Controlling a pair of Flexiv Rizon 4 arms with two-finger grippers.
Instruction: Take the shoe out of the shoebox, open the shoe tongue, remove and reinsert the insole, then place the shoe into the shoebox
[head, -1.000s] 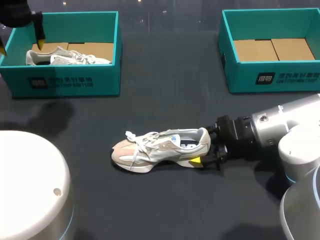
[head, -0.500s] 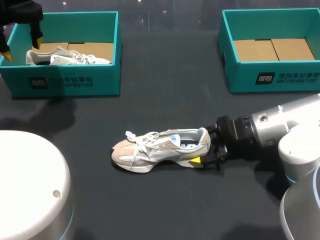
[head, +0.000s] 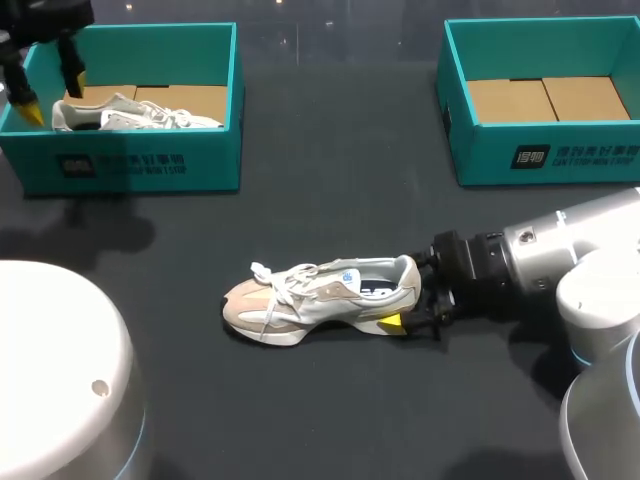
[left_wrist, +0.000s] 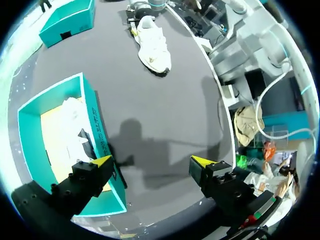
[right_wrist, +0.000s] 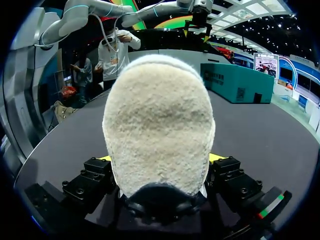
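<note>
The shoe (head: 325, 295) lies on its sole in the middle of the counter (head: 330, 190), out of both boxes. Its long axis runs side to side across the head view, with the toe toward my left and the heel toward my right. The laces and the mouth face up.

The right end effector (head: 410, 305) comes in low from the right, in line with that axis. It looks clamped on the heel: in the right wrist view the heel fills the gap, and a sliver of yellow tip shows tight against it on each side.

The left end effector (head: 50, 92) hangs well apart from the shoe, over the far left corner of the left shoebox (head: 140, 165). Its fingers are wide apart and hold nothing. A second shoe (head: 140, 113) lies inside that box. The right shoebox (head: 545, 155) shows only its cardboard floor.

From the left end effector the shoe lies far ahead across the open counter, toe end nearest. With the right arm apparently pinning the heel, I judge the tongue is the free arm's job. That arm has to cross most of the counter and come down on the laced part from above, on the toe side of the mouth.
</note>
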